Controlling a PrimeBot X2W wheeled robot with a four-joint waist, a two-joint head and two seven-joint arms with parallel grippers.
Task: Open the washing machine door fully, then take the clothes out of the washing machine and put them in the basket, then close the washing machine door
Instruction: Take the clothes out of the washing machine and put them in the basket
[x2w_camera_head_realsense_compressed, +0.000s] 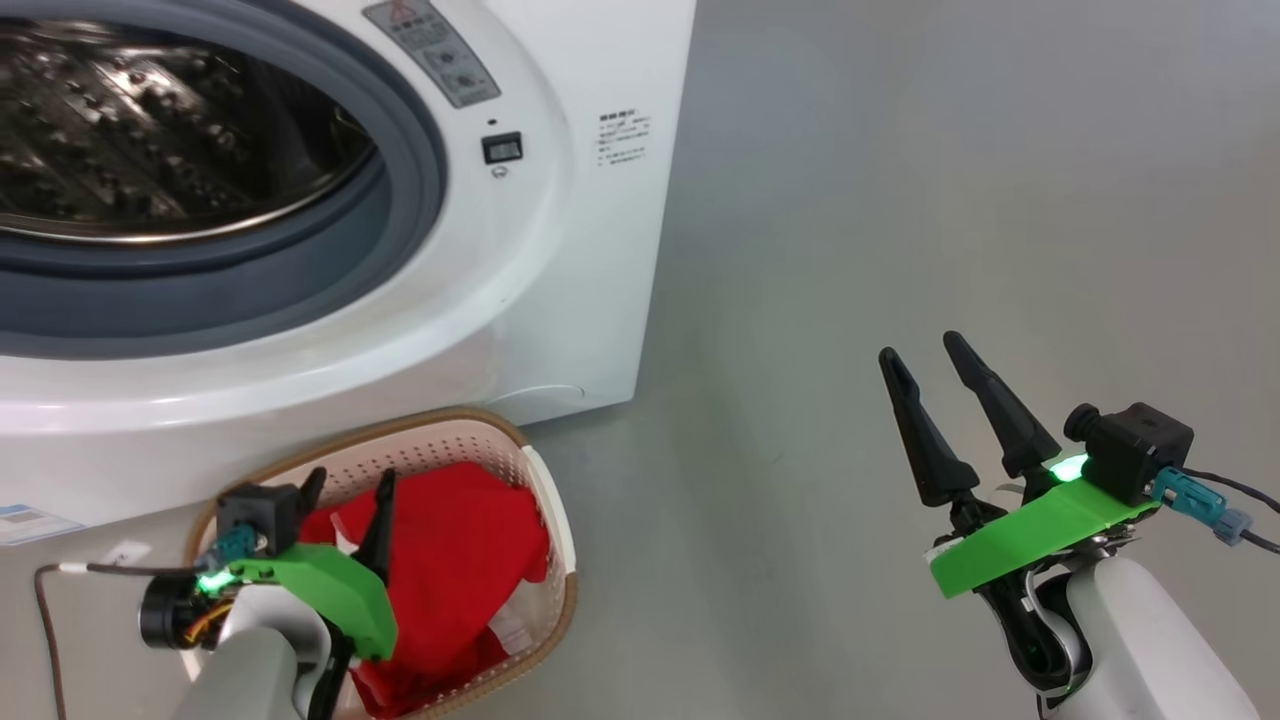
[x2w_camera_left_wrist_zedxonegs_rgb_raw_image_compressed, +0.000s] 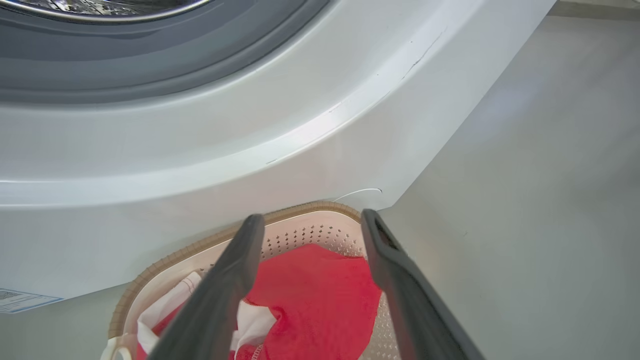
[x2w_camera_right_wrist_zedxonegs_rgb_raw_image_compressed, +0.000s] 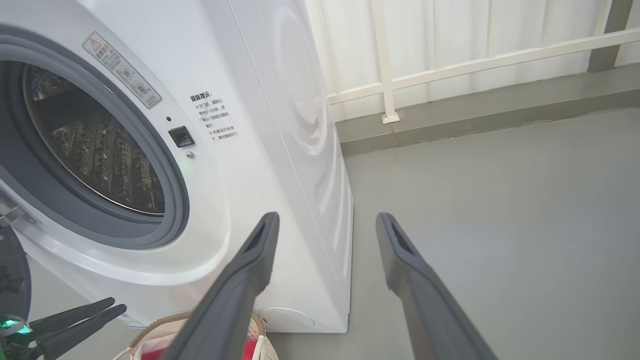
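One washing machine (x2w_camera_head_realsense_compressed: 560, 250) fills the left, its warning sticker (x2w_camera_head_realsense_compressed: 432, 50) and printed note (x2w_camera_head_realsense_compressed: 622, 140) too small to read. One basket (x2w_camera_head_realsense_compressed: 555, 520) sits just beside its base, red clothes (x2w_camera_head_realsense_compressed: 450, 560) inside; the left end effector (x2w_camera_head_realsense_compressed: 352, 477) hangs above, spread wide, empty. Grey floor (x2w_camera_head_realsense_compressed: 900, 200) spreads rightward around the right end effector (x2w_camera_head_realsense_compressed: 920, 347), equally wide, empty

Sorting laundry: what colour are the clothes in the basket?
Clothes: red with white trim; left wrist view best.

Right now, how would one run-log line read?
left gripper: open, above basket | right gripper: open, empty | clothes: in basket | washer: no clothes seen inside
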